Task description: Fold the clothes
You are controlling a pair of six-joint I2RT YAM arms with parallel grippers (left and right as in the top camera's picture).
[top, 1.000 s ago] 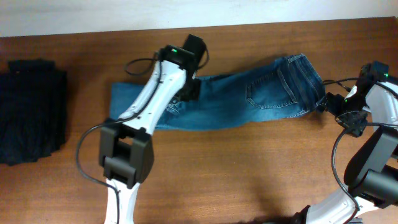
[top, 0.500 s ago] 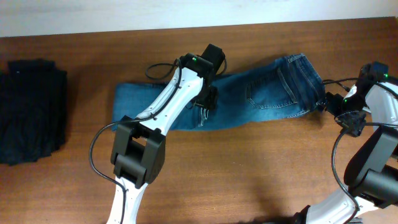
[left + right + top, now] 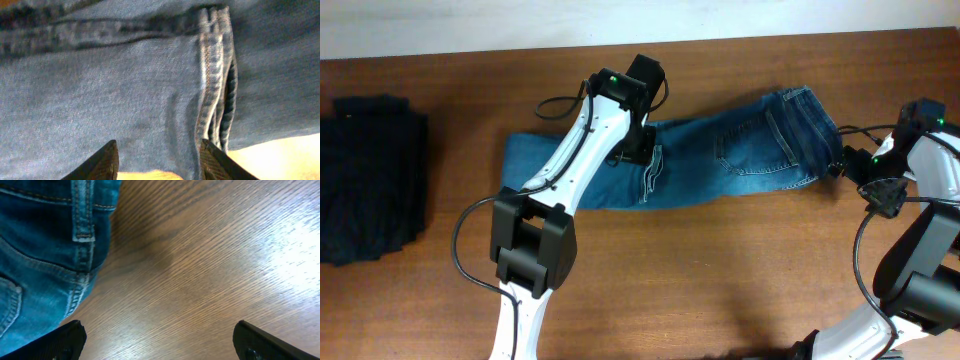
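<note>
Jeans (image 3: 125, 100) under empty, half-spread left fingers (image 3: 102, 162); right fingers (image 3: 60, 342) wide apart over table (image 3: 200, 255)

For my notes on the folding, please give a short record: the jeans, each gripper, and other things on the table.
jeans: flat across the wooden table, waistband toward the right
left gripper: open, over the leg, holding nothing
right gripper: open, over bare wood beside the waistband
other: black folded garment pile at the left edge

Jeans leg (image 3: 651, 178) now free of left claw (image 3: 642, 150).
</note>
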